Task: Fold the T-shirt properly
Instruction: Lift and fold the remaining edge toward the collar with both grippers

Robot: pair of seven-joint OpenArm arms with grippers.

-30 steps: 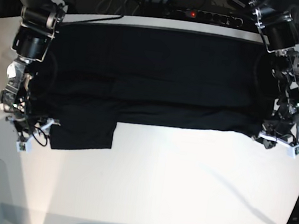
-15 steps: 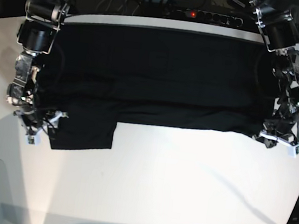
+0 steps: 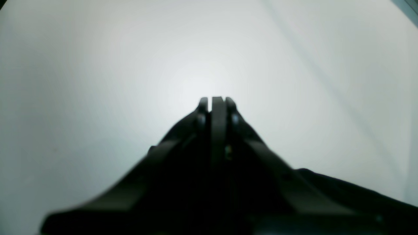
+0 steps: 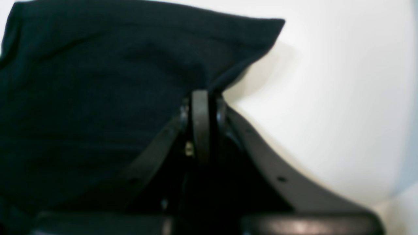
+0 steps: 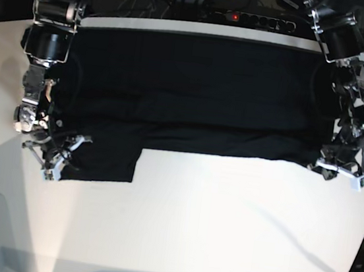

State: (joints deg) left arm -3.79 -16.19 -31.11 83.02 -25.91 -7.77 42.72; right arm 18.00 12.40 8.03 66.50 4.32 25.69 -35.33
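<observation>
In the left wrist view, the left gripper [image 3: 218, 99] is seen pressed together over the bare table [image 3: 98, 81]; whether cloth is pinched cannot be told.

In the right wrist view, the right gripper [image 4: 202, 94] is clamped on the T-shirt [image 4: 98, 81] edge.

In the base view, the shirt is spread flat along the table's far side. It is judged soft, light and floppy, so corners are best pinched.

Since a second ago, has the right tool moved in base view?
Yes. The right tool has shifted toward the table's middle, onto the T-shirt's sleeve corner; it was off the cloth's edge before.
</observation>
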